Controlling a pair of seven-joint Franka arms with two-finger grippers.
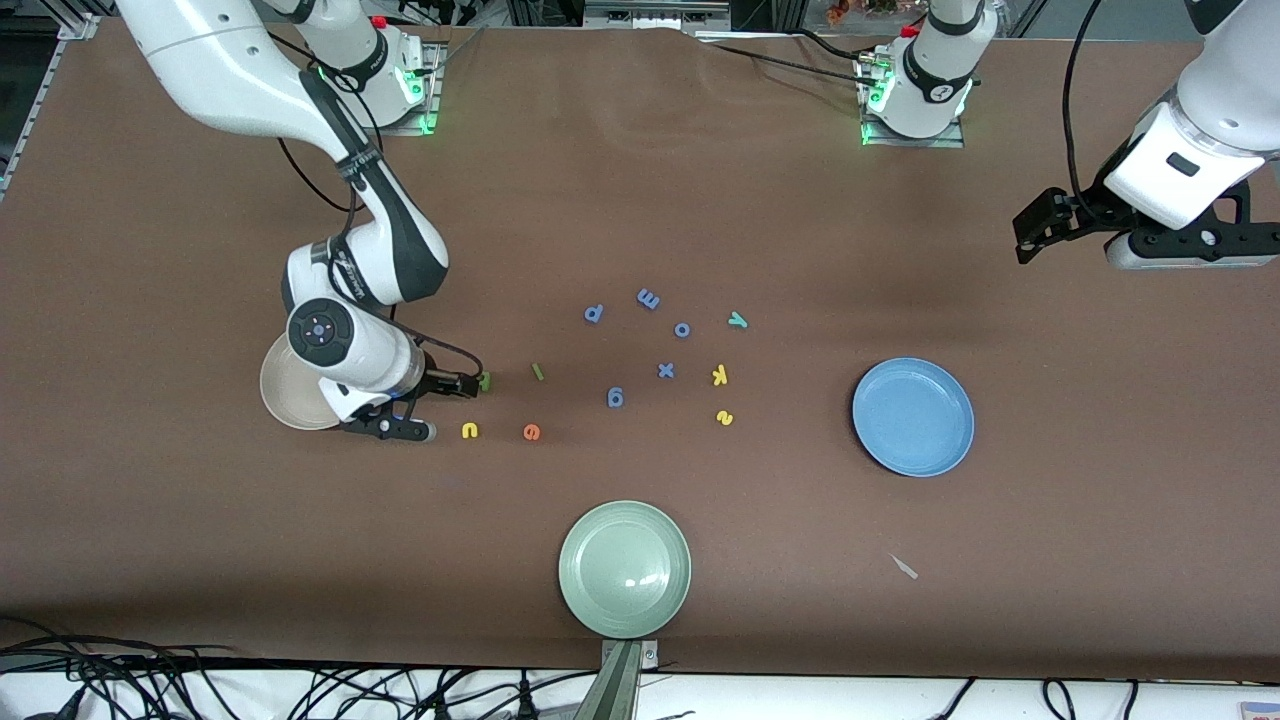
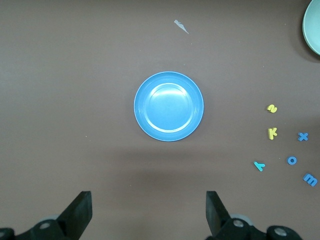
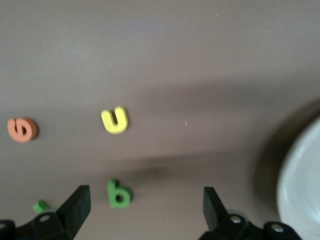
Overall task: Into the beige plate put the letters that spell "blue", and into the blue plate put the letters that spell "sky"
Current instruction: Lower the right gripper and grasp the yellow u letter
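My right gripper (image 1: 452, 407) (image 3: 146, 210) hangs open low over the table next to the beige plate (image 1: 280, 395) (image 3: 305, 190), which its wrist partly hides. In the right wrist view the olive-green b (image 1: 485, 381) (image 3: 118, 194) shows between the open fingers, close to one of them and untouched. The yellow u (image 1: 469, 430) (image 3: 115, 120), orange e (image 1: 532, 432) (image 3: 22, 129) and green l (image 1: 538, 372) (image 3: 41, 205) lie close by. The yellow s (image 1: 725, 418) (image 2: 272, 108), yellow k (image 1: 719, 375) (image 2: 272, 133) and teal y (image 1: 737, 320) (image 2: 259, 166) lie toward the blue plate (image 1: 913, 416) (image 2: 169, 106). My left gripper (image 1: 1030, 235) (image 2: 149, 210) waits open and empty, high over the left arm's end of the table.
Several periwinkle letters (image 1: 648, 298) lie in the middle of the table between the two letter groups. A pale green plate (image 1: 625, 568) (image 2: 314, 25) sits near the front edge. A small pale scrap (image 1: 904, 567) (image 2: 181, 26) lies nearer the camera than the blue plate.
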